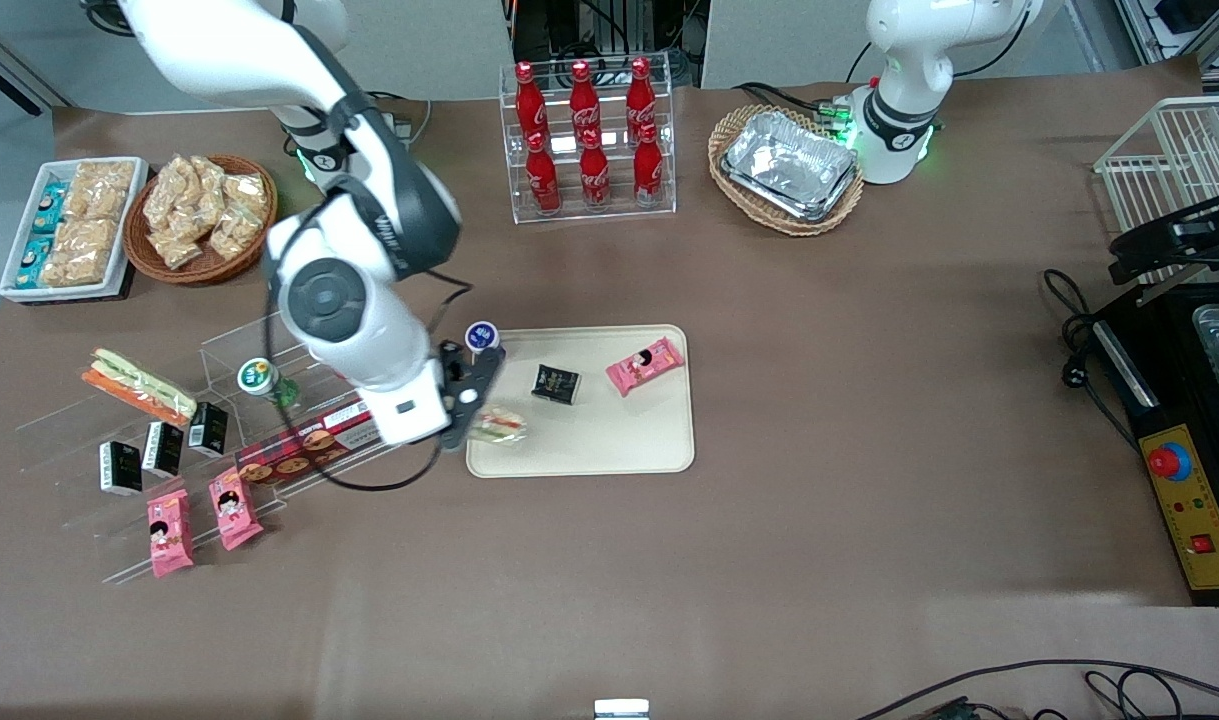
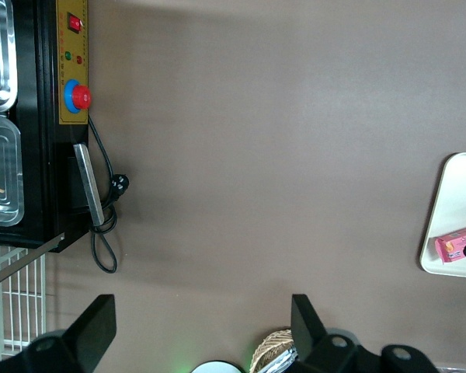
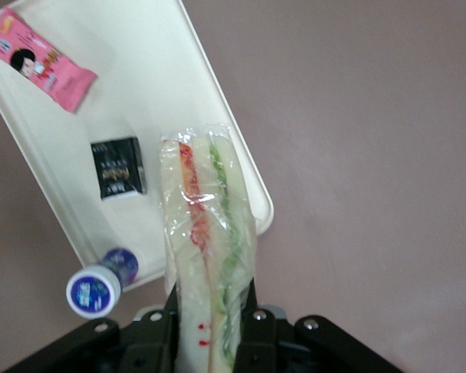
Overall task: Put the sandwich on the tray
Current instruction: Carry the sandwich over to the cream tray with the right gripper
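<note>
**Readable text was pretty thin**

Only legible branding was the white Coca-Cola script on the red bottles (image 1: 589, 135) in the clear rack. The gripper (image 3: 210, 326), opening around the sandwich (image 3: 206, 233) over the tray (image 3: 140, 101), carried no readable print.

You've got 6 red cola bottles (image 1: 594, 170), 4 small black boxes (image 1: 555, 384), 3 pink snack packets (image 1: 646, 365), 2 wicker baskets (image 1: 201, 268) and 1 cream tray (image 1: 619, 440). There are 2 wrapped sandwiches (image 1: 137, 384), with the red-and-green sandwich (image 3: 206, 233) in your 1 opening gripper (image 3: 210, 311) at the tray's edge.
</note>
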`<action>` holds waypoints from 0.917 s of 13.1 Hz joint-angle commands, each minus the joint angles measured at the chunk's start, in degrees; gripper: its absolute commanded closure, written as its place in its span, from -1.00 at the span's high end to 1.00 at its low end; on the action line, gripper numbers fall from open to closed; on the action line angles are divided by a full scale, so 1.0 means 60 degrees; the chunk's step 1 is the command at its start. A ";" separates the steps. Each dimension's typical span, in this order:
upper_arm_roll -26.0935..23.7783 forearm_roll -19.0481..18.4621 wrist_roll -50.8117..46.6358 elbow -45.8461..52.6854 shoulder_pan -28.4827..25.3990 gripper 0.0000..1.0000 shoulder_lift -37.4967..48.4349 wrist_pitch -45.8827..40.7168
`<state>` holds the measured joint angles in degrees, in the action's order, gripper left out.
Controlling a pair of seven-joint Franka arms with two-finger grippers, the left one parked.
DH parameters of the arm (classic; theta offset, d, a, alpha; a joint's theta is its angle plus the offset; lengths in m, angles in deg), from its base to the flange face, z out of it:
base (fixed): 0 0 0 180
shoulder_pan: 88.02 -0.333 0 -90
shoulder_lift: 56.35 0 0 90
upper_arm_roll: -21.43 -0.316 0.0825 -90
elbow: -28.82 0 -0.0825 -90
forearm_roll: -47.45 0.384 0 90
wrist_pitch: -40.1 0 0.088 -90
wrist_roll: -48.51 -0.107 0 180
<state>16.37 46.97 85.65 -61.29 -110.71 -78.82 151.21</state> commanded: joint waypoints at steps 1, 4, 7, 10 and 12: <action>0.0053 -0.0110 0.0183 0.0253 -0.0509 -0.40 -0.0575 0.0771; 0.0052 -0.0110 0.0197 0.0253 -0.0686 -0.40 -0.1204 0.1752; 0.0067 -0.0183 0.0183 0.0253 -0.0905 -0.39 -0.1631 0.2457; 0.0067 -0.0650 0.0270 0.0253 -0.0950 -0.39 -0.2069 0.2984; 0.0067 -0.0784 0.0737 0.0253 -0.1022 -0.39 -0.2304 0.3336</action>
<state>16.42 43.62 86.99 -61.29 -116.23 -90.14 168.71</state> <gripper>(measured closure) 0.696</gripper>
